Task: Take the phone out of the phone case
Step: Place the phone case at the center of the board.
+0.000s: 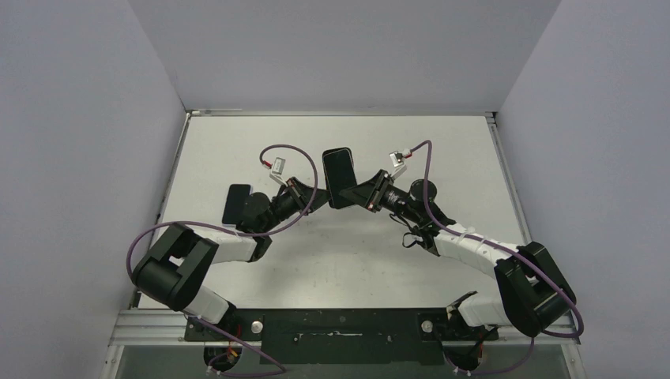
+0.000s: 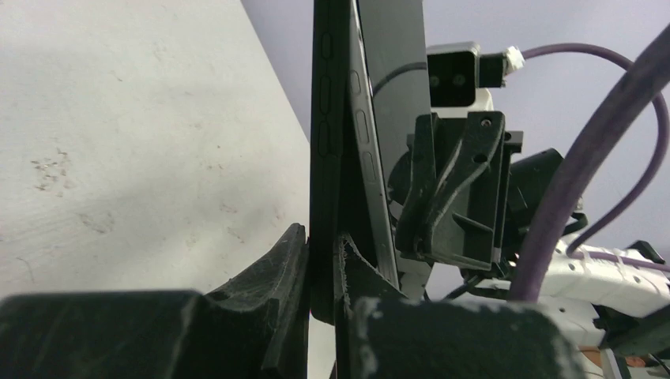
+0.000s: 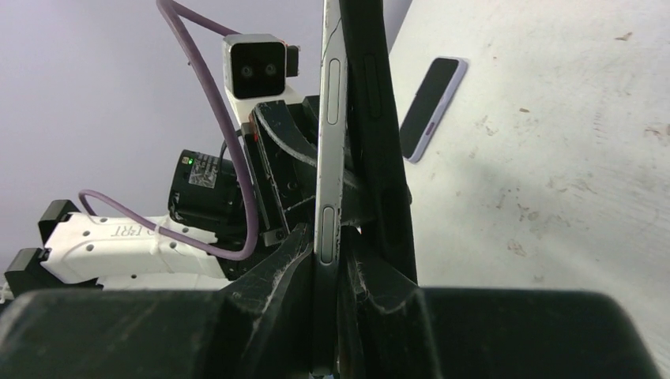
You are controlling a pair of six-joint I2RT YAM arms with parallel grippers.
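Observation:
A dark phone (image 1: 338, 170) in a black phone case is held upright above the table's middle, between both grippers. My left gripper (image 1: 318, 198) is shut on the case's edge. In the left wrist view (image 2: 322, 245) the black case (image 2: 325, 134) sits between its fingers, and the grey-edged phone (image 2: 365, 134) leans away from the case lower down. My right gripper (image 1: 361, 195) is shut on the phone. In the right wrist view (image 3: 328, 246) the silver phone edge (image 3: 330, 150) sits between its fingers, with the black case (image 3: 381, 134) beside it.
A second dark phone (image 1: 235, 203) lies flat on the white table (image 1: 442, 150) at the left, partly under the left arm; it also shows in the right wrist view (image 3: 430, 106). Purple cables loop over both wrists. Grey walls stand on three sides.

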